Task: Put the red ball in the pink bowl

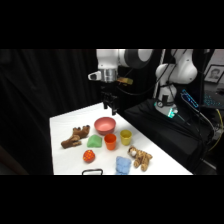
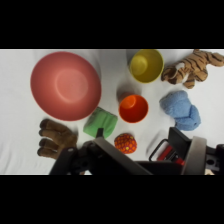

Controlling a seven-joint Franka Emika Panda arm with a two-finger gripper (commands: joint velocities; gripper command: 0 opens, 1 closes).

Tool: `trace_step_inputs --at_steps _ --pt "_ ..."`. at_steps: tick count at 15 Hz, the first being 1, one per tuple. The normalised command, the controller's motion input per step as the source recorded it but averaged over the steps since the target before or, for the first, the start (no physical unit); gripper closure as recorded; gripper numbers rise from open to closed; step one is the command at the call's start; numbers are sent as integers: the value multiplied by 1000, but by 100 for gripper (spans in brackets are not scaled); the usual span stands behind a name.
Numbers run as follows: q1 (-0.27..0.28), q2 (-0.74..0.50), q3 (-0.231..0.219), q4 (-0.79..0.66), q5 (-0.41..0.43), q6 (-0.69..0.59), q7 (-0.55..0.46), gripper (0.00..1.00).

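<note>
I see the small round red ball [image 1: 89, 156] with little speckles sitting on the white table [image 1: 60, 125], near the front edge. It is next to the soft green block [image 1: 93, 142] and the little orange cup [image 1: 110, 141]. The big round pink bowl [image 1: 105, 125] is farther back, past the green block, and it has nothing in it.

My gripper [image 1: 110, 106] hangs high up, over the back of the table behind the bowl. It holds nothing. I cannot tell how wide it is spread.

From the wrist view, the ball [image 2: 125, 143] sits just beside the green block [image 2: 100, 123] and just below the orange cup [image 2: 133, 108]. The pink bowl [image 2: 65, 85] is up and to the left.

I think the ball is light and maybe a bit squishy. It is round, so it could roll away if I bump it. I would come straight down and pinch it across its middle, on the sides away from the block and the cup.
</note>
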Motion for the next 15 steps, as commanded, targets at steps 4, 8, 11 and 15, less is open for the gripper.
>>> trace_step_inputs --at_steps 4,8,11,15 --pt "-2 68 25 65 -16 -2 32 0" --pt "29 286 64 275 -131 57 165 0" --pt "43 421 51 446 -181 67 226 0" --pt "60 464 8 535 -245 30 269 0"
